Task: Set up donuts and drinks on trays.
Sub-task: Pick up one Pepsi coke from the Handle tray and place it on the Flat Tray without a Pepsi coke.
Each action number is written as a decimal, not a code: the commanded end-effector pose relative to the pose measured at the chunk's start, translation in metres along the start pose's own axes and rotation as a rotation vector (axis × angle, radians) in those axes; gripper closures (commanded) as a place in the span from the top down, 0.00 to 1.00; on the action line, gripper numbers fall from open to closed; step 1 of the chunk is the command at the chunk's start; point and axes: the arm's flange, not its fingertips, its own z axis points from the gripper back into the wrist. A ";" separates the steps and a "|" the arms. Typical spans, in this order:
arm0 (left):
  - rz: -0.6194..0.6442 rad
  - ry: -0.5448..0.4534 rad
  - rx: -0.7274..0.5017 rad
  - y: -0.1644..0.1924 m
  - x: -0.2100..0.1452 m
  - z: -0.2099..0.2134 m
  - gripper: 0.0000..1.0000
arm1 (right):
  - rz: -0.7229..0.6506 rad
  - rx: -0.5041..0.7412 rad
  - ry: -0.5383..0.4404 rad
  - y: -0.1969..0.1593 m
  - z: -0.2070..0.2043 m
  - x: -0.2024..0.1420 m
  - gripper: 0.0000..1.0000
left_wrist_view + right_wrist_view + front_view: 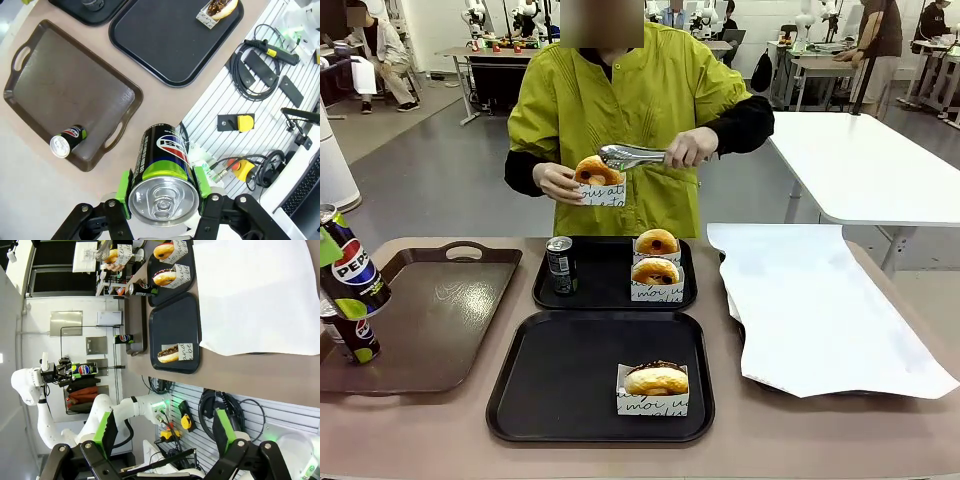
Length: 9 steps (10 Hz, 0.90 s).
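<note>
My left gripper (162, 192) is shut on a dark soda can (162, 170), held in the air off the table's near left corner; the same can (352, 268) shows at the front view's left edge. A second can (356, 336) stands on the brown tray (440, 320). The far black tray (610, 295) carries a can (560, 264) and two boxed donuts (656, 268). On the near black tray (570, 380) sits one chocolate donut box (655, 386). The person holds another boxed donut (599, 180) and tongs (632, 156). My right gripper (166, 440) is open, off the table.
A tray lined with white paper (820, 300) fills the right side of the table. Cables, black plates and yellow switch boxes (245, 122) lie on the slotted bench below my left gripper. A white table (870, 160) stands behind at the right.
</note>
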 end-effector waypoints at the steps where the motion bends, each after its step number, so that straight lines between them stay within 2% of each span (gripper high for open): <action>1: -0.010 -0.005 0.002 0.000 0.001 0.003 0.59 | 0.016 0.018 -0.003 0.001 0.000 0.001 1.00; 9: -0.010 -0.005 0.002 0.000 0.001 0.003 0.59 | 0.016 0.018 -0.003 0.001 0.000 0.001 1.00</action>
